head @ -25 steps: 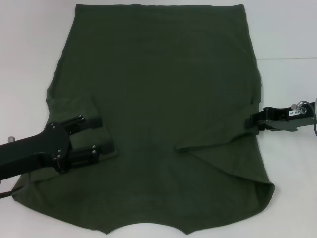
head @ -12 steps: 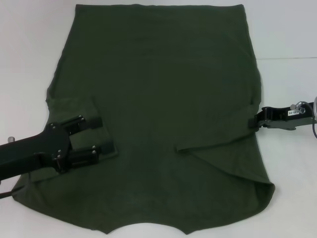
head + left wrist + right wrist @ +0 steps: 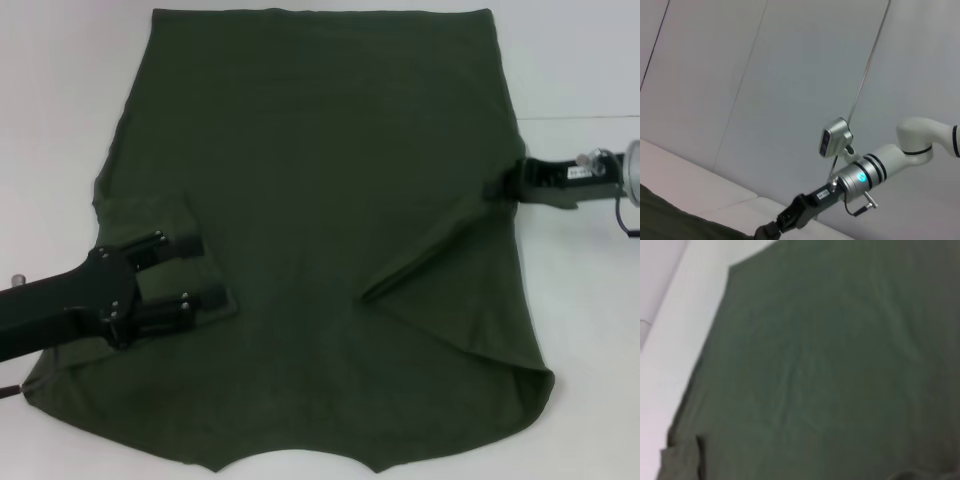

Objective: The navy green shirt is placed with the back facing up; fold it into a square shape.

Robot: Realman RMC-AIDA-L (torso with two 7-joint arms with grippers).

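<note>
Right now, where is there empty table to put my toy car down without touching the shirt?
The navy green shirt covers most of the table. Bare white strips show along its left edge, above the left gripper, and along its right edge, below the right gripper. The middle is all cloth, and both grippers crowd the sleeves.

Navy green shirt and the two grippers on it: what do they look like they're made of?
The navy green shirt looks like soft matte knit fabric, probably cotton: no sheen, and it creases where the right gripper meets its edge. The left gripper and the right one look like hard black plastic or painted metal, with small bright screw heads showing on the left one.
</note>
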